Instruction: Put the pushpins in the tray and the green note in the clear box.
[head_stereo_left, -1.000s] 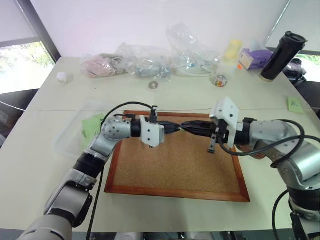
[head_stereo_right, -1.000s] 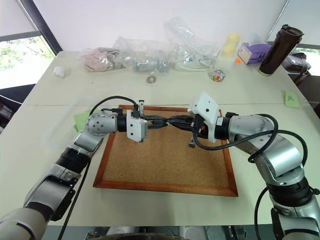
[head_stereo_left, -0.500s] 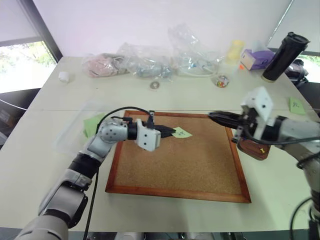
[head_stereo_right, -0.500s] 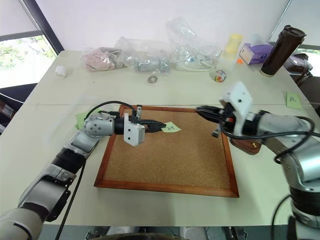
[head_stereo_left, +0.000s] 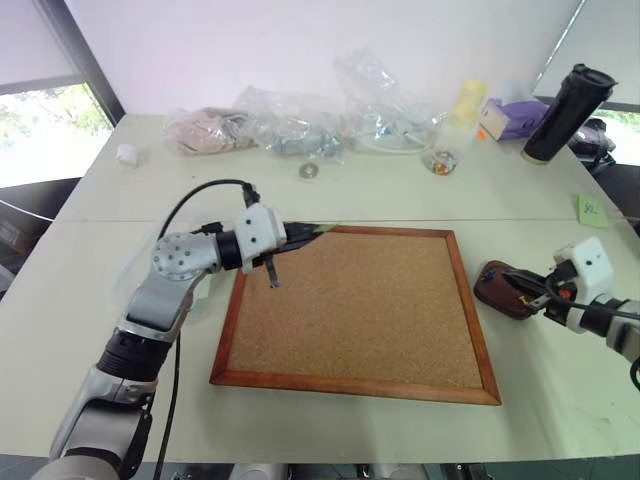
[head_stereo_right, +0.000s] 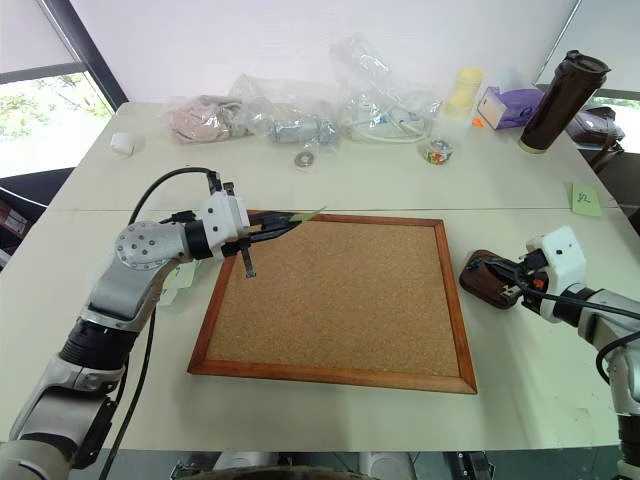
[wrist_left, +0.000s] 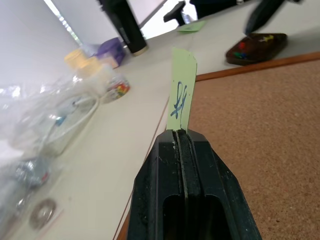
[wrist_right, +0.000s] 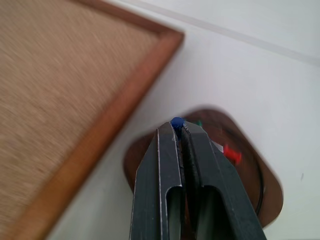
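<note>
Left claw (wrist_left: 182, 134): clamped on one edge of the note (wrist_left: 181, 90), carrying it.
Note: sticks straight out past the tips, long axis along the fingers, over the corkboard's (head_stereo_left: 360, 310) far left corner.
Right claw (wrist_right: 179, 129): closed on a blue pin (wrist_right: 176, 121), tips over the tray (wrist_right: 250, 170), likely for dropping.
Box (head_stereo_left: 150, 255): beside the left claw, outboard.

rough corkboard (head_stereo_left: 360, 305), glossy tray (head_stereo_left: 505, 288), paper green note (wrist_left: 181, 90)
</note>
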